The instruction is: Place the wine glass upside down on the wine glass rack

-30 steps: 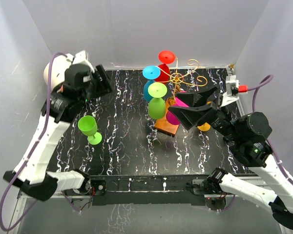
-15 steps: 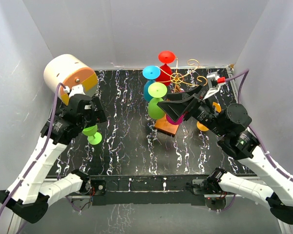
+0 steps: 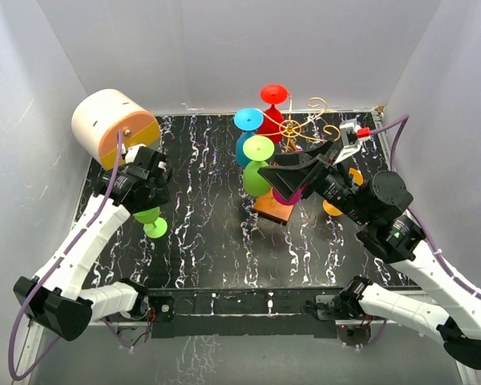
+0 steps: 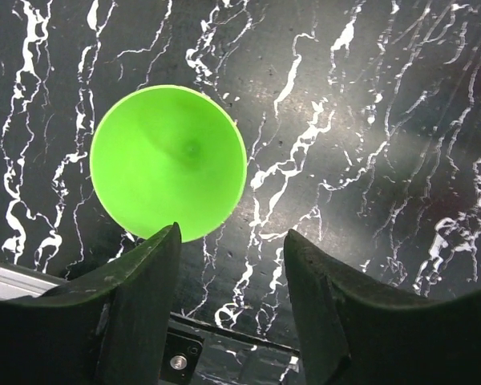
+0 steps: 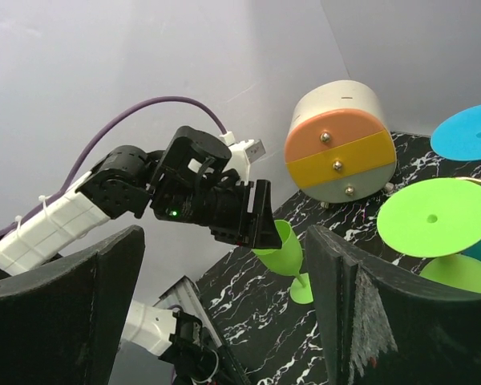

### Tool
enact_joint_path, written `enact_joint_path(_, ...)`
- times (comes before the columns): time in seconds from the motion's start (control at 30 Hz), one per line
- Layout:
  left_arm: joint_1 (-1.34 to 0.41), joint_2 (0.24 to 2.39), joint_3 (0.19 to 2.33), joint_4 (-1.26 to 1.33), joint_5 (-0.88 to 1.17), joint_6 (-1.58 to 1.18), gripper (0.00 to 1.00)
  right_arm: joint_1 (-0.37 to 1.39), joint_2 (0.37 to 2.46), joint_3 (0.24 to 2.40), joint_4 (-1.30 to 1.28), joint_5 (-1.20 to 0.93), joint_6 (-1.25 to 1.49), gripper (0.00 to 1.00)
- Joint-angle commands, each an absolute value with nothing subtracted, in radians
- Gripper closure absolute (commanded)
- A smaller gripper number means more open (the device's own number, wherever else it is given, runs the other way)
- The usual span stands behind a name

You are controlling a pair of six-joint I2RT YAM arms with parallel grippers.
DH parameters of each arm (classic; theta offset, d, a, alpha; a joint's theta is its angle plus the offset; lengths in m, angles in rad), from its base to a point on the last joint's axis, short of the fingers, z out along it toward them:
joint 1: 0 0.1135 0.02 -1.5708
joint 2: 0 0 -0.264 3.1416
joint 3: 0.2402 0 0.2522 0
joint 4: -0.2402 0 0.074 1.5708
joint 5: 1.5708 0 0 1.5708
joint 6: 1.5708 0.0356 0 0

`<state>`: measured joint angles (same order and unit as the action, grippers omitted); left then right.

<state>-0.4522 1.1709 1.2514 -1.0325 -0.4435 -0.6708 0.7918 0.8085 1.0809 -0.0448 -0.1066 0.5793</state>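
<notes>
**Left pincer over an upright glass, slightly off its centre line**

The green wine glass (image 3: 149, 217) stands on its foot on the left part of the table (image 3: 208, 249), mouth up, so its long axis runs vertically. The wine glass rack (image 3: 292, 127) is well apart from it, in the middle of the table, toward the back.

The left gripper (image 4: 228, 261) points down at a slant into the bowl. Its jaws stand apart and grasp nothing. In the left wrist view the bowl lies ahead of the fingertips and toward the left-hand finger (image 4: 140, 281), not centred in the gap. A sideways correction looks necessary before any closing.

The right gripper (image 3: 276, 181) hangs beside the rack, jaws spread and empty. The left arm is plainly the nearer one. Whether its finger already touches the rim cannot be told.
</notes>
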Motion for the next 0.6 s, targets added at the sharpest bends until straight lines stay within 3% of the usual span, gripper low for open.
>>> enact_joint_path(0.0,-0.398,1.173,1.209,-1.01,-0.4,-0.646,0.51,0.796,0.815,1.086,0.027,-0.125,0.583,0.2)
enact_joint_path(0.37,-0.286,1.262,1.154,-0.85,-0.261,-0.556,0.66,0.796,0.821,1.085,0.117,-0.246,0.631,0.18)
enact_joint_path(0.47,-0.278,1.274,1.136,-0.837,-0.252,-0.549,0.75,0.796,0.821,1.082,0.124,-0.248,0.638,0.18)
enact_joint_path(0.57,-0.278,1.273,1.123,-0.826,-0.254,-0.532,0.92,0.796,0.823,1.081,0.133,-0.25,0.649,0.17)
